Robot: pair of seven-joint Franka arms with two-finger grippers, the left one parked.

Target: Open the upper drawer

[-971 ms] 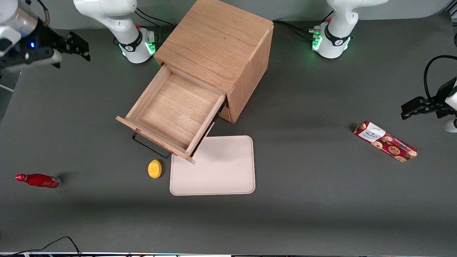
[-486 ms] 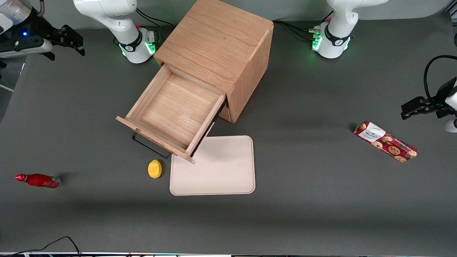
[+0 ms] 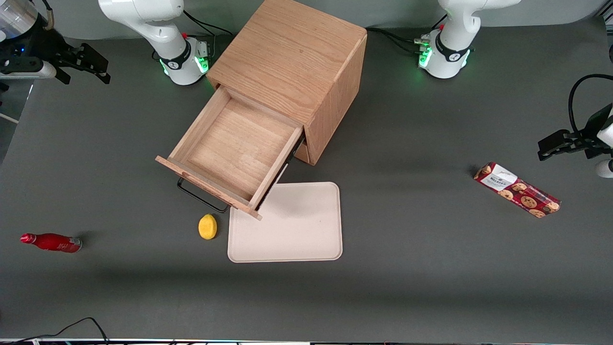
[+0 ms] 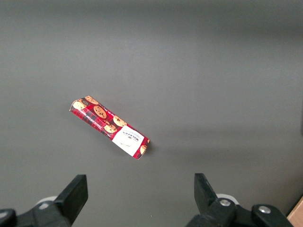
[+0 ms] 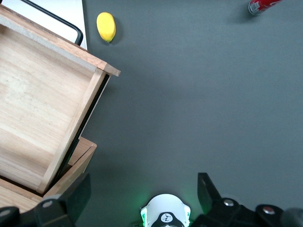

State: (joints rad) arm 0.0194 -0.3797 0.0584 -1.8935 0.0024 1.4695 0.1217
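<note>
Claw point(image 3: 91, 64) spread, well apart from pulled-out upper drawer point(image 3: 230, 148); biscuit box point(image 3: 516, 189) label unreadable

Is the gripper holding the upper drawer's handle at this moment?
No. The gripper is open, raised near the working arm's end of the table, well away from the upper drawer and its handle.

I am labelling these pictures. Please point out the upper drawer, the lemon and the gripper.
upper drawer point(image 3: 234, 143): front view, on its bare wooden floor.
lemon point(image 3: 207, 226): front view, middle of the yellow fruit.
gripper point(image 3: 91, 64): front view, between its open fingertips, above the working arm's end of the table.
</note>
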